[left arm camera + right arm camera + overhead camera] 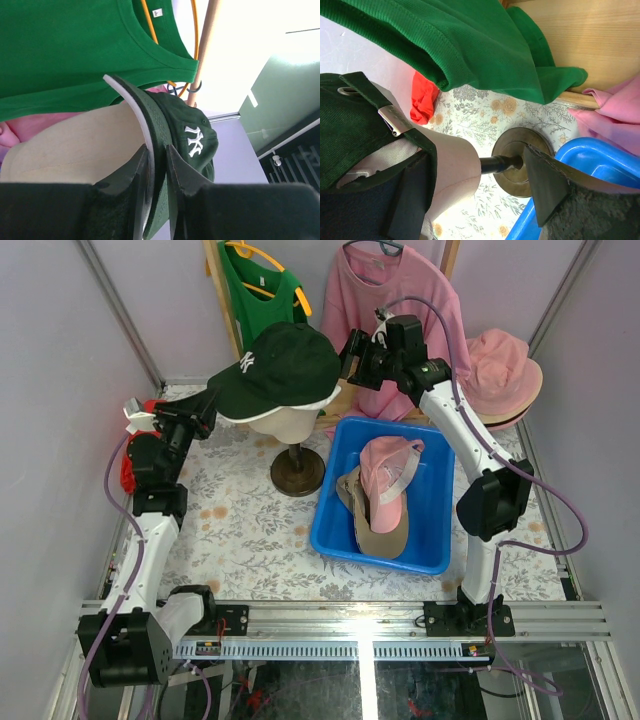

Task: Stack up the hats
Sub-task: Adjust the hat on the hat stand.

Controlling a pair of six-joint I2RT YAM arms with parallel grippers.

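Observation:
A dark green cap (283,364) with a white logo sits on the cream mannequin head (277,423). My left gripper (212,406) is at the cap's left side. The left wrist view has the left gripper (159,156) shut on the green cap's brim (150,115). My right gripper (352,362) hangs open behind the cap's right rear. From the right wrist, the right gripper (477,172) is open at the cap's back edge, with the cap's back strap (385,117) by its left finger. A pink cap (390,462) lies on a tan hat (385,530) in the blue bin (330,532). A pink bucket hat (503,365) rests at the back right.
The mannequin stands on a round dark base (297,472) just left of the bin. A green top (255,290) and a pink shirt (385,300) hang at the back. A red cloth bundle (127,470) lies by the left wall.

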